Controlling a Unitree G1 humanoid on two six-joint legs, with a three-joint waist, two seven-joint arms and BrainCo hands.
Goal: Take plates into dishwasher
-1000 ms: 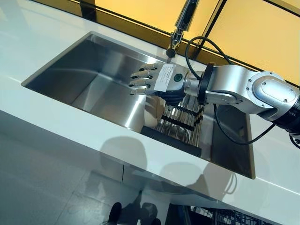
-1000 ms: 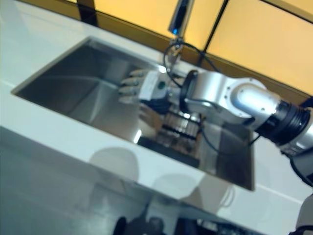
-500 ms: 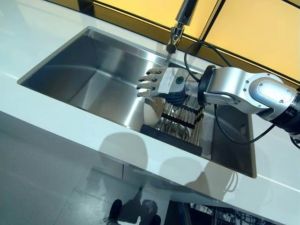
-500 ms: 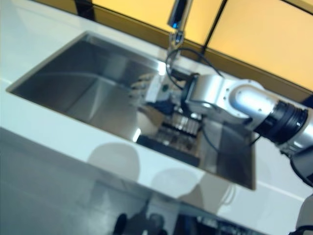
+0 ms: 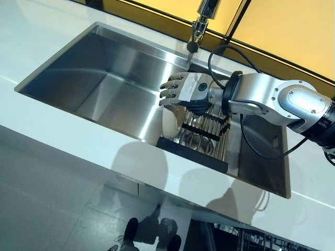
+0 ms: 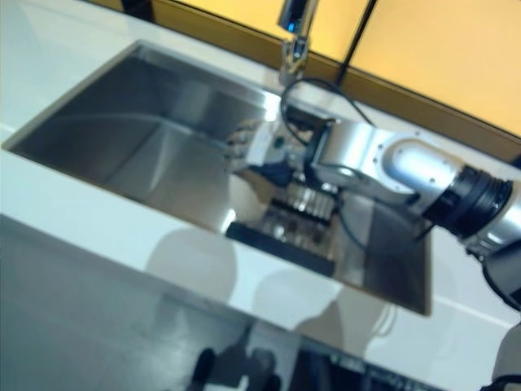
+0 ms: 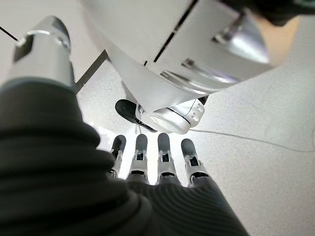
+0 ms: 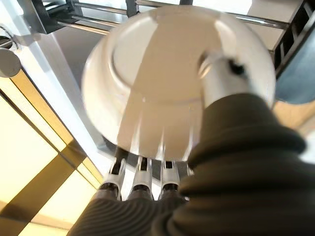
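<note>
A white plate (image 5: 171,123) stands on edge at the left end of the dark dish rack (image 5: 203,140) in the steel sink (image 5: 78,68). My right hand (image 5: 186,89) hovers right over its top rim, open, fingers loosely bent. In the right wrist view the plate's underside (image 8: 157,73) fills the frame; my thumb (image 8: 221,81) lies against its face and the fingers (image 8: 140,177) run along its other side. My left hand (image 7: 160,164) hangs open over the floor, holding nothing.
A faucet (image 5: 201,21) rises behind the sink, just beyond my right hand. White counter (image 5: 63,130) runs along the front of the sink. The left half of the sink basin holds nothing. A dishwasher rack (image 5: 246,241) shows at the bottom edge.
The camera has shifted. My right hand has drawn slightly right and down, from over the basin to right above the plate in the rack.
</note>
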